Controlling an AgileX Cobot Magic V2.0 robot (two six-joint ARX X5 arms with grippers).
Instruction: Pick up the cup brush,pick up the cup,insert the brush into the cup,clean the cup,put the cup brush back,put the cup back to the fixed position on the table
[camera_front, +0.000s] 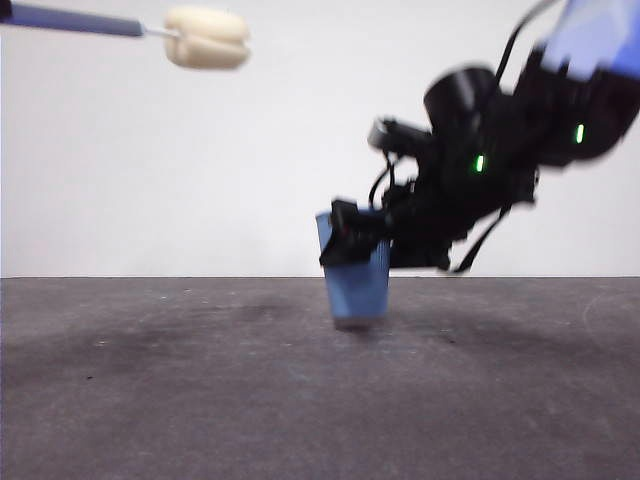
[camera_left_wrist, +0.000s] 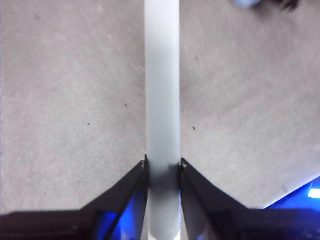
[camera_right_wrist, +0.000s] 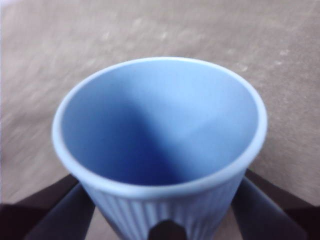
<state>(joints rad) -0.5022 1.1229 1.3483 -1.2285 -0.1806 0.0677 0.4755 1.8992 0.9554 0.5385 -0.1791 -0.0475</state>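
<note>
The blue ribbed cup (camera_front: 358, 285) stands upright at the table's middle, its base at or just above the table (camera_front: 150, 390); blur hides any gap. My right gripper (camera_front: 352, 240) comes in from the upper right and is shut on the cup near its rim. In the right wrist view the cup (camera_right_wrist: 160, 130) is empty and fills the space between the jaws of the right gripper (camera_right_wrist: 161, 187). The cup brush (camera_front: 205, 38) hangs high at the left, sponge head pointing right. My left gripper (camera_left_wrist: 163, 162) is shut on the brush's pale handle (camera_left_wrist: 162, 90).
The dark grey table runs to a white back wall (camera_front: 200, 180). A blurred bit of the cup and the right arm (camera_left_wrist: 250, 3) shows at the edge of the left wrist view.
</note>
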